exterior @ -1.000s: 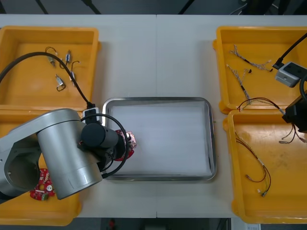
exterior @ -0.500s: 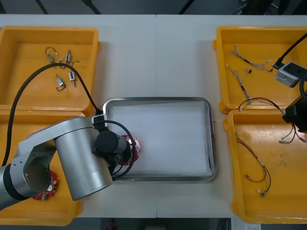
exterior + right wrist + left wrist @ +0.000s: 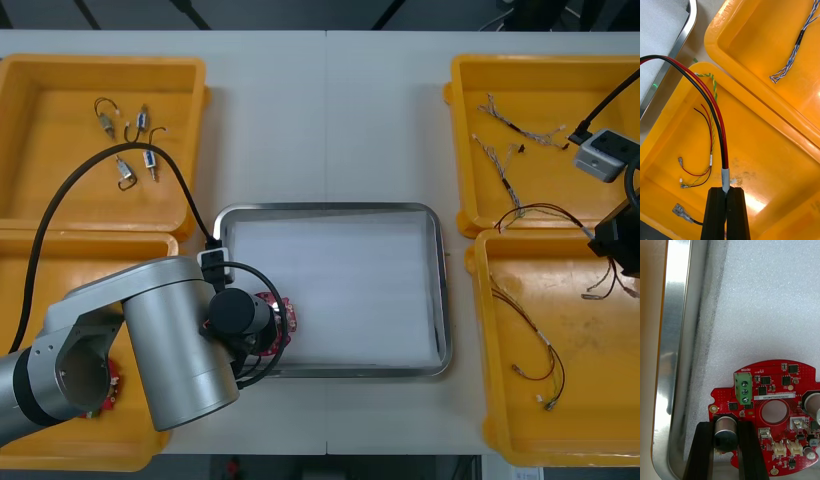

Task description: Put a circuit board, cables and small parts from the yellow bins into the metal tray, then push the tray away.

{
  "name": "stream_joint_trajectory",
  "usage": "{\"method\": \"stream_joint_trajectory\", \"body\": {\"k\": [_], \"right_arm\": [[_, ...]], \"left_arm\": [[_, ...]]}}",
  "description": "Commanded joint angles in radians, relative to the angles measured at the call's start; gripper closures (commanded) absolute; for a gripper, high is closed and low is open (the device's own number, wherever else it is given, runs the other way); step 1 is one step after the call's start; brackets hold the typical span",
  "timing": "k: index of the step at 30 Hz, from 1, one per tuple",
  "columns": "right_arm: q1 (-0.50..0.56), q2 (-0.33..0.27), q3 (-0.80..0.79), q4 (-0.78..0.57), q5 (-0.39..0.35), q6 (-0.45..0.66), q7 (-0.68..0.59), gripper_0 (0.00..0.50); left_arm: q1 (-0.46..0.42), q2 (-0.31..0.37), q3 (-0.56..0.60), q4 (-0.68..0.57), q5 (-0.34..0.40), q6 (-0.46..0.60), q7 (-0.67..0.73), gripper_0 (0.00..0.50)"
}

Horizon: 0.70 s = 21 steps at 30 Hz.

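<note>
— Where do we have the circuit board [image 3: 771, 416]?
— Our left gripper [image 3: 725, 450] is clamped on its silver cylinder, lower left of the front view, just inside the metal tray [image 3: 675, 333]'s left rim. Bare white lining lies rightward.
— And our right gripper [image 3: 728, 213]?
— At the right edge, pinching a red and black cable [image 3: 717, 123].

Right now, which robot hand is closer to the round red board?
Left. The left gripper grips the board over the tray; the right gripper holds a cable over a yellow bin.
</note>
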Motion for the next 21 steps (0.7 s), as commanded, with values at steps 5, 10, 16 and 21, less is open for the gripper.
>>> {"method": "stream_joint_trajectory", "body": {"k": [5,10,16,21], "right_arm": [[-0.026,0.008,0.008,-0.026,0.005,0.004,-0.025,0.5],[-0.026,0.008,0.008,-0.026,0.005,0.004,-0.025,0.5],[-0.026,0.008,0.008,-0.026,0.005,0.004,-0.025,0.5],[-0.026,0.008,0.008,-0.026,0.005,0.004,-0.025,0.5]], "left_arm": [[-0.033,-0.01,-0.015,-0.01,-0.034,-0.02,0.082,0.086],[-0.05,0.0,-0.014,-0.022,-0.031,-0.013,0.084,0.016],[-0.088,0.032,0.029,-0.082,0.052,0.03,0.093,0.0],[-0.14,0.079,0.116,-0.153,0.201,0.097,0.092,0.0]]}}
